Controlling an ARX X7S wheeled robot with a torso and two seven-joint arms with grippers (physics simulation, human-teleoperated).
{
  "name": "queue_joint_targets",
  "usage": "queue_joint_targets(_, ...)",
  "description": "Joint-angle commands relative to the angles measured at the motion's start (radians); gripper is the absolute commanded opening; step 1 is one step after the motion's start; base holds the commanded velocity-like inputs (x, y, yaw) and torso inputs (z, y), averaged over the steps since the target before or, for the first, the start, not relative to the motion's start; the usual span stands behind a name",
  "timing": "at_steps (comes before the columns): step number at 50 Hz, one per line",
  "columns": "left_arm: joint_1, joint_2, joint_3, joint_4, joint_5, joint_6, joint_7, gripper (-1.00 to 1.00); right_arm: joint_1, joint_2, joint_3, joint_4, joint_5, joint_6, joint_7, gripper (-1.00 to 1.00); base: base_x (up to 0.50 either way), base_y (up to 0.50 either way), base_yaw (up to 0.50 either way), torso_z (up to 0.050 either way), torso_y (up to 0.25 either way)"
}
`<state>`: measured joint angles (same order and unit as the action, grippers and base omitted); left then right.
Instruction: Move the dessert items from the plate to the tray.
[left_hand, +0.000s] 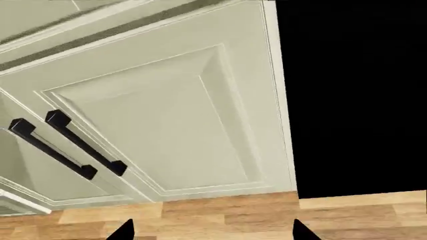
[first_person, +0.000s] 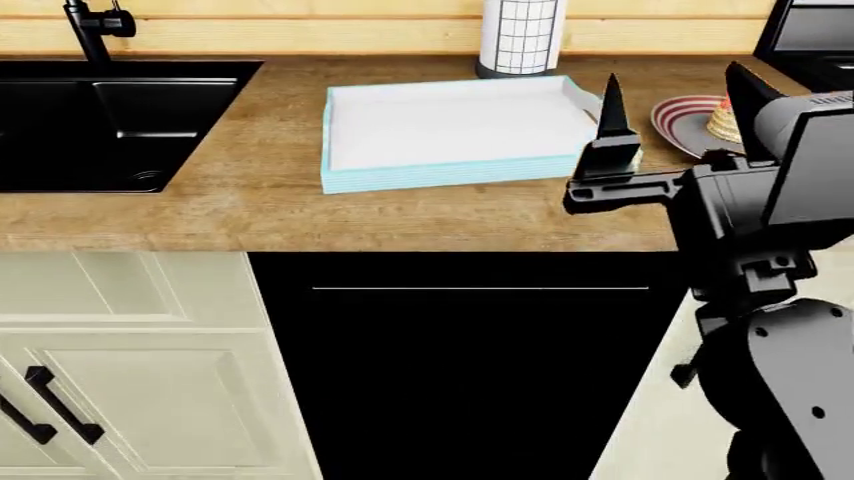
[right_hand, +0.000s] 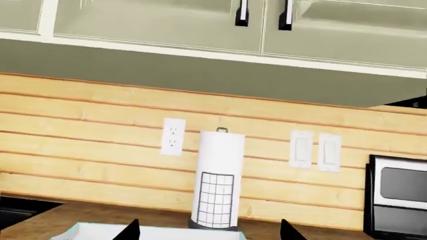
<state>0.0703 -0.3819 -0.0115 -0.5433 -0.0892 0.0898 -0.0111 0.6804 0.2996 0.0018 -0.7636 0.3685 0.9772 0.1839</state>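
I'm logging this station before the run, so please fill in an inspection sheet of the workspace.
Surface: wooden countertop, bare at its front edge.
Job's things: tray holds nothing; plate right of it carries a pancake stack, mostly hidden behind the right arm; cupcake not seen.
Clutter: paper towel roll behind the tray.
Grippers: right gripper raised near the plate, open, holding nothing; left gripper open, low, facing a cabinet door.
Cables: nothing seen.
Surroundings: black sink with faucet at left, wall outlet, switches.
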Motion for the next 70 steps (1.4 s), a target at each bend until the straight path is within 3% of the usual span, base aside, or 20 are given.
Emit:
queue_joint_targets(1, 0.008, -0.001, -0.005, -0.765, 0.044, 0.365, -0.002, 1.00, 0.353, 0.102, -0.046, 0.225, 0.030, 0.188, -0.066, 1.00, 0.00, 0.00, 0.00, 0.000, 0.000)
queue_joint_targets(6, 0.111, 0.020, -0.045, -0.765, 0.050, 0.339, -0.021, 1.00, 0.469, 0.140, -0.119, 0.455, -0.019, 0.111, -0.119, 1.00, 0.00, 0.00, 0.00, 0.000, 0.000)
queue_joint_targets(11, 0.150, 0.056, -0.052, -0.765, 0.086, 0.310, -0.024, 1.00, 0.482, 0.132, -0.123, 0.531, -0.032, 0.084, -0.118, 1.00, 0.00, 0.00, 0.00, 0.000, 0.000)
queue_joint_targets(42, 0.145, 0.082, -0.057, -0.766, 0.089, 0.307, -0.106, 1.00, 0.422, 0.114, -0.095, 0.452, 0.028, 0.146, -0.117, 1.00, 0.43, -0.12, 0.00, 0.000, 0.000)
queue_joint_targets(60, 0.143, 0.076, -0.010, -0.766, 0.097, 0.292, -0.074, 1.00, 0.438, 0.113, -0.111, 0.449, 0.030, 0.161, -0.107, 1.00, 0.21, -0.46, 0.00, 0.000, 0.000)
queue_joint_targets(70, 0.143, 0.075, 0.000, -0.766, 0.090, 0.288, -0.070, 1.00, 0.445, 0.119, -0.133, 0.437, 0.033, 0.187, -0.106, 1.00, 0.14, -0.01, 0.00, 0.000, 0.002)
